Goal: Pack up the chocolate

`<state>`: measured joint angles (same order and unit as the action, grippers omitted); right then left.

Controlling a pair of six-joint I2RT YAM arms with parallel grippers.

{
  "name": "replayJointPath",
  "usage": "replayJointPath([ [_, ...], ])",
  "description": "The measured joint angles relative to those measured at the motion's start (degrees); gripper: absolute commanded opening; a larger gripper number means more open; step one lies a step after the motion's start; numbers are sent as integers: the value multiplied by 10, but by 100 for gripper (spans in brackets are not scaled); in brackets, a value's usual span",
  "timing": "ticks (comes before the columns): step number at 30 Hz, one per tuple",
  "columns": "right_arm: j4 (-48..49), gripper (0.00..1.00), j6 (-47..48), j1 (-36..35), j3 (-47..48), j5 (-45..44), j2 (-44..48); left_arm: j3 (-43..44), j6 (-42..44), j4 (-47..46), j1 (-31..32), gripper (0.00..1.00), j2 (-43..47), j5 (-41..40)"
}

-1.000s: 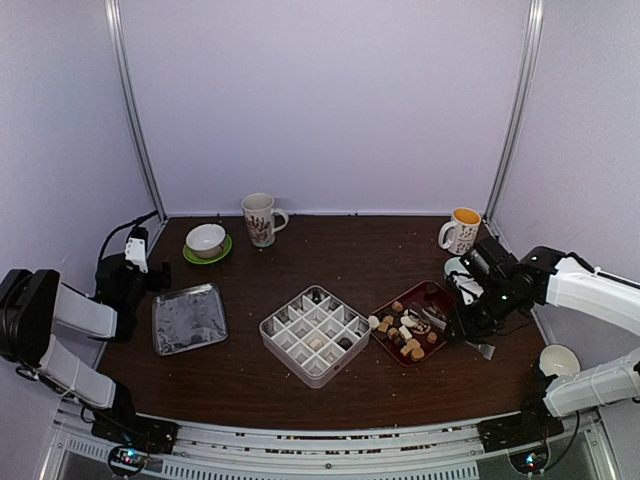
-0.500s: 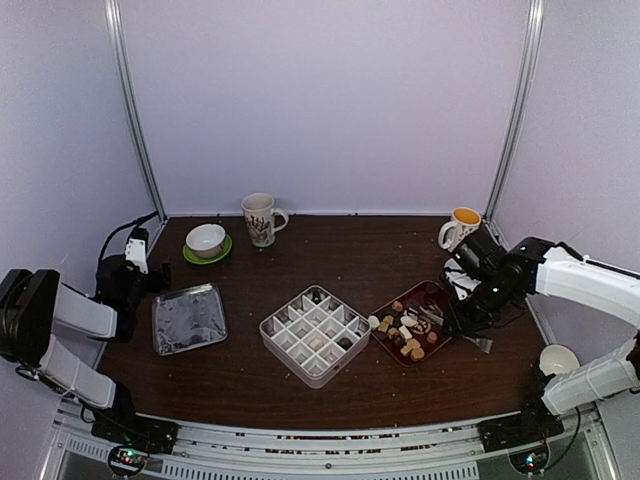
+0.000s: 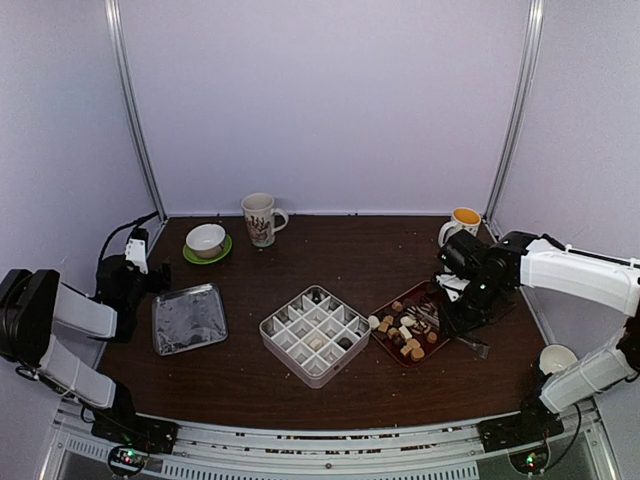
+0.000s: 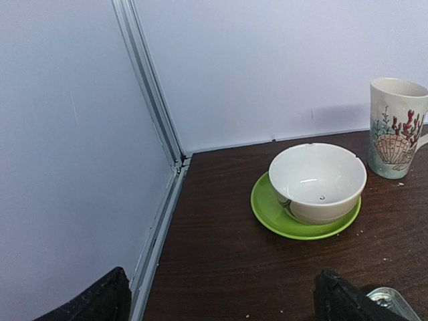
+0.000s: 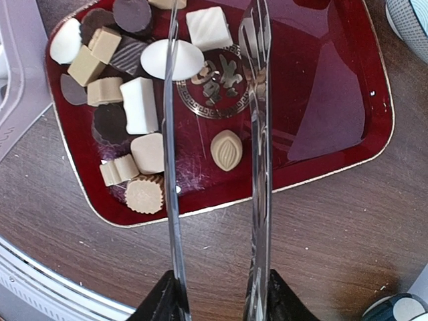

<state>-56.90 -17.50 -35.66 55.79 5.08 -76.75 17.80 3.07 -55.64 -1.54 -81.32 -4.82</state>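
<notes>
1. The chocolate (image 5: 139,103) lies mostly as a loose heap of white, tan and dark pieces in the left half of a red tray (image 5: 334,100). A tan oval piece sits alone nearer the middle, beside the gold emblem.
2. A few more pieces sit in separate cells of the white divided box (image 3: 300,350), which stands just left of the red tray on the counter (image 3: 380,260). Most of its cells hold nothing.
3. Clear plastic tongs (image 5: 258,167) reach out over the red tray with their two blades apart. The left blade crosses a white oval piece, and the lone tan oval shows between the blades. Whether the tips touch anything I cannot tell.
4. The right jaws are clamped on the handle end of the tongs, one black finger pressed against the outside of each blade. The right arm (image 3: 570,272) leans in from the counter's right side.
5. The left jaws stand wide apart with nothing between them. The left arm (image 3: 70,312) is folded at the far left, well away from the chocolate.
6. In front of the left jaws a white bowl (image 4: 317,180) rests on a green saucer (image 4: 267,212), with a shell-patterned mug (image 4: 394,127) just to the right.
7. A shallow metal tray (image 3: 188,318) lies left of the divided box.
</notes>
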Motion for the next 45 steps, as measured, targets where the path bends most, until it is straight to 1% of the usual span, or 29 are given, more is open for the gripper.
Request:
replayJointPath([
  [6,-14,38,0,0,3,-21,-18,0,0,0,0,98,0,-1],
  [11,-25,32,-5,0,14,-41,-17,0,0,0,0,98,0,-1],
  [17,-32,28,-9,0,22,-49,-16,0,0,0,0,98,0,-1],
  [29,-52,25,-9,0,63,-46,27,0,0,0,0,98,0,-1],
  [36,-57,24,-9,-13,71,-25,45,0,0,0,0,98,0,-1],
  [41,-47,24,-9,-48,87,17,62,0,0,0,0,98,0,-1],
  [45,-22,23,-10,-78,94,56,72,0,0,0,0,98,0,-1],
])
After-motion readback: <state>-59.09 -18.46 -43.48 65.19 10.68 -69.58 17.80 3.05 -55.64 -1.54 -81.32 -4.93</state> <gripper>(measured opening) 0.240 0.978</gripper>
